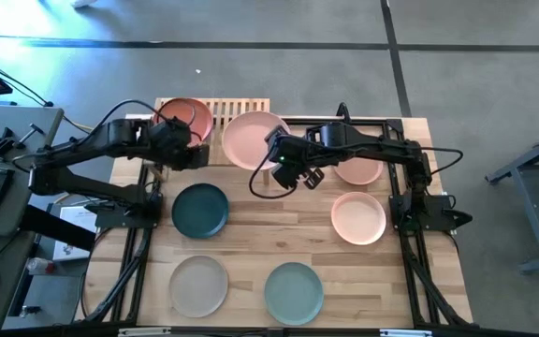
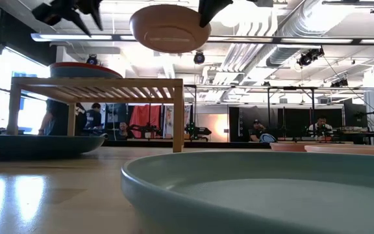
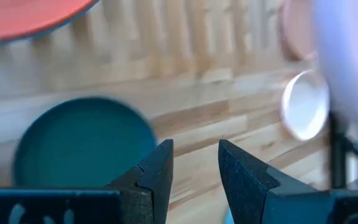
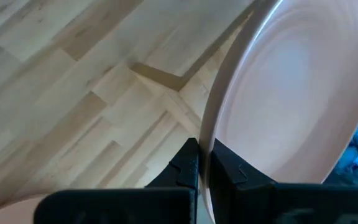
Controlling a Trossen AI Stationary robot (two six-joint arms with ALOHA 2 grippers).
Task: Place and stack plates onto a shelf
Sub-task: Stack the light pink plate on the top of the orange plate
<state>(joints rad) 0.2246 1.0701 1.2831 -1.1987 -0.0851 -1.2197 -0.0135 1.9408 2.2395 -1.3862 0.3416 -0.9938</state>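
From above, the low slatted light-wood shelf (image 1: pixel 215 116) sits at the worktop's (image 1: pixel 251 245) far edge; the level view alone shows it standing on short legs (image 2: pixel 177 116), with a round terracotta-red plate (image 2: pixel 84 70) on top and open room beneath. The right hand (image 1: pixel 271 165), fingers pinched together on the rim of a round peach-pink plate (image 1: pixel 254 139), holds it in the air above the shelf's right end; its wrist view shows the dark fingers (image 4: pixel 188 163) clamped on that rim (image 4: pixel 278 106). The left hand (image 1: pixel 187 142), empty with fingers apart (image 3: pixel 157 168), hovers at the shelf's front edge beside the red plate, above the dark teal round plate (image 1: pixel 199 209). Beige (image 1: pixel 198 285) and sage green (image 1: pixel 294 291) plates lie well apart in front of the shelf, and two more peach-pink plates lie close together to its right
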